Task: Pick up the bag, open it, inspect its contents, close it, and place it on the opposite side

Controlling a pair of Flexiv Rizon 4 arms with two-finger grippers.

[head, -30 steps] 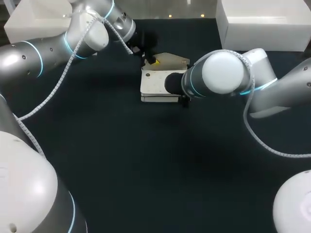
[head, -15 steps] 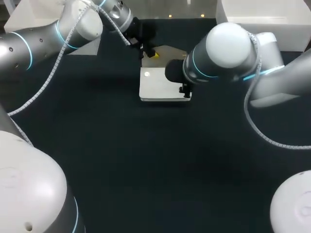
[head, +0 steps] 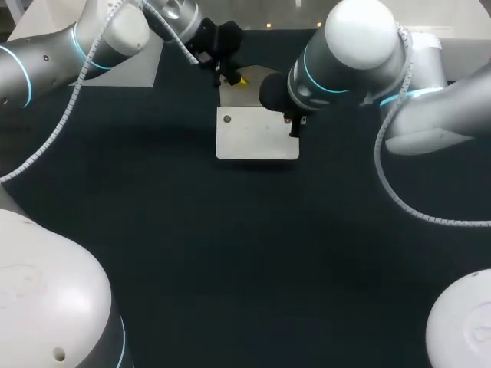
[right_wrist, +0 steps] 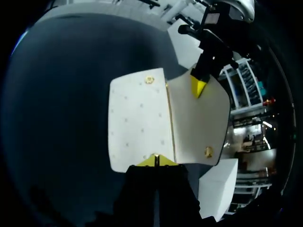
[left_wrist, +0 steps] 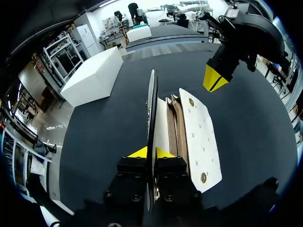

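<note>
Your left claw (left_wrist: 150,152) is pinched narrow on the thin edge of the flap (left_wrist: 151,109), holding it open. Your right claw (right_wrist: 156,161) looks closed on the side edge of the bag (head: 257,134), which hangs between them over the far middle of the desk (head: 230,253). Both grips are shallow edge pinches. If the arms pull apart or twist unevenly, the flap can slip free, the bag can drop, or the fold can strain.

a dark table (head: 230,253) stretches out ahead, with a white box (head: 46,19) at its far left corner and another white box (head: 468,19) at its far right.
</note>
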